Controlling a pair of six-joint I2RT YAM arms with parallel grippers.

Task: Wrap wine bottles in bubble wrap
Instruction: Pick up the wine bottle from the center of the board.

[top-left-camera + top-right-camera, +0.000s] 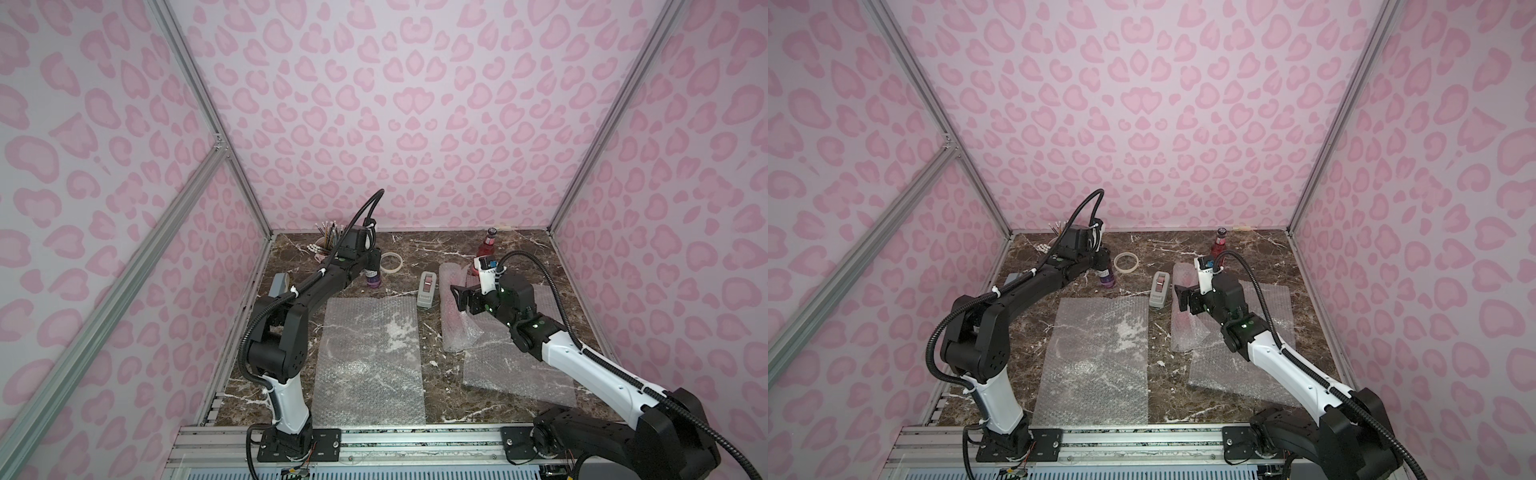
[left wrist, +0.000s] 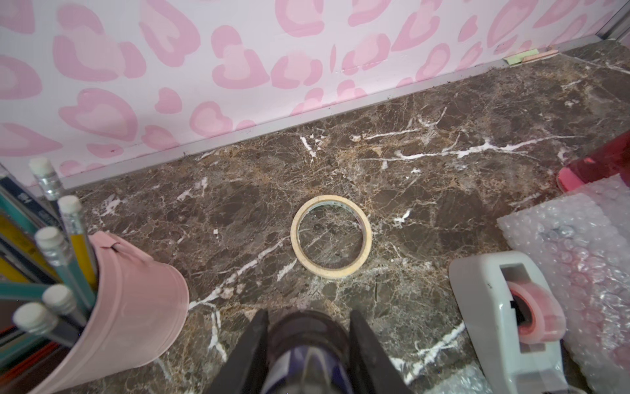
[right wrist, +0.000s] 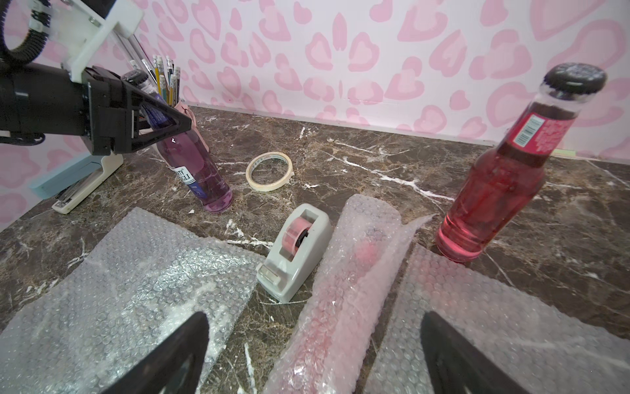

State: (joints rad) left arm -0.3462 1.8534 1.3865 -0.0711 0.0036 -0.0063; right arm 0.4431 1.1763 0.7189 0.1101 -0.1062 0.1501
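Purple wine bottle (image 3: 204, 170), white-labelled and dark-capped, stands beside the tape ring (image 3: 269, 188), neck pinched by left gripper (image 2: 308, 317); right gripper (image 3: 313, 320) gapes wide.

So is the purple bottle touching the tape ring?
Apart. The right wrist view shows a strip of bare table between the purple bottle and the tape ring, which lies flat beside it.

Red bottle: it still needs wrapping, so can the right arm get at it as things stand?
Probably yes: the right hand is open, and the red bottle stands upright just ahead, nothing between; the wrapped roll lies low beside it.
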